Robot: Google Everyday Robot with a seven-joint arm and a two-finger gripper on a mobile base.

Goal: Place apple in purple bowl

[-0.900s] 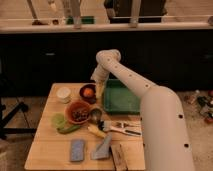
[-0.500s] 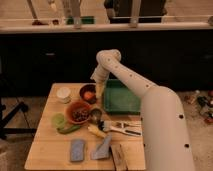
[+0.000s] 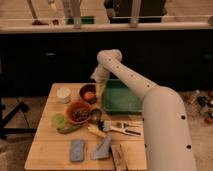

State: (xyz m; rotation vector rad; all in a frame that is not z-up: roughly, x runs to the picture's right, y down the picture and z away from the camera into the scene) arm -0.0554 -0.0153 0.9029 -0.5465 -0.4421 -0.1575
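Apple point(image 3: 89, 95) sits inside the purple bowl point(image 3: 83, 89), at the far side of the wooden table point(image 3: 50, 155). The bowl is between the white cup point(image 3: 63, 94) and the green tray point(image 3: 123, 97), with the orange bowl point(image 3: 78, 111) just in front. Gripper point(image 3: 99, 86) hangs at the purple bowl's right rim, just beside and slightly above the apple. Can't tell if it touches the apple. Gripper state: can't tell.
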